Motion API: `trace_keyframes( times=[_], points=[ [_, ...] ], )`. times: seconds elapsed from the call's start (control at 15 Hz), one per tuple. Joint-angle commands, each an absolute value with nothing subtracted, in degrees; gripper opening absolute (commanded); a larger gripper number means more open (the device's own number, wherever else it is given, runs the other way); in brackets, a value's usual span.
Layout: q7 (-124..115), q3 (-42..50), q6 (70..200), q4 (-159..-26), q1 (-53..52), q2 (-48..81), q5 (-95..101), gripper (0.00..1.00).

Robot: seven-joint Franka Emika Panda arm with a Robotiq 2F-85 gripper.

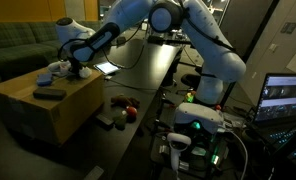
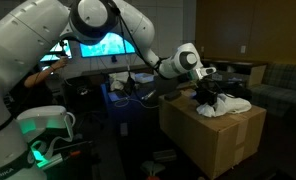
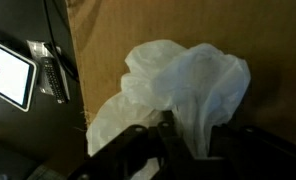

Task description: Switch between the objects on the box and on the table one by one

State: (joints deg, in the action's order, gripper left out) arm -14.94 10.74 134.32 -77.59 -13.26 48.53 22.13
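1. Exterior views both show the counter, a long black top that runs from mid-frame toward the lower edge, with the arm reaching across it to the left in the first and to the right in the second.
2. The box is tan cardboard and sits at the left, on top of the counter. Its closed top serves as a shelf, and nothing can be seen inside it.
3. On that top the white plastic bag lies in a loose heap, filling the centre of the wrist view.
4. The end effector stands directly over the bag, at the bottom edge of the wrist view. Its jaws are narrow, with a gathered fold of plastic running down between them. Whether the pinch is firm I cannot tell.
5. The coming move probably turns on this relation: the bag is straight below the jaws and touches the cardboard, so lifting is vertical and the counter lies toward frame right in an exterior view.
6. A flat black bar lies on the box top near its front edge, with its long axis roughly left to right.
7. The counter holds a red roundish piece and, just beside it, dark brownish pieces.
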Motion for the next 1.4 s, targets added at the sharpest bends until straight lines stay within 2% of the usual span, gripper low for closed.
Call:
trace_keyframes(
  times=[0.0,0.33,0.8,1.33],
  points=[
    [-11.7,9.2,129.3,-77.0,-13.2,46.4,21.9,0.62],
    [-12.3,8.8,126.7,-77.3,-13.6,43.6,22.6,0.99],
    [-12.5,7.4,127.4,-77.2,-13.6,40.8,22.3,1.0],
    [-16.9,3.5,126.5,-68.4,-14.8,45.5,17.4,1.0]
  ],
)
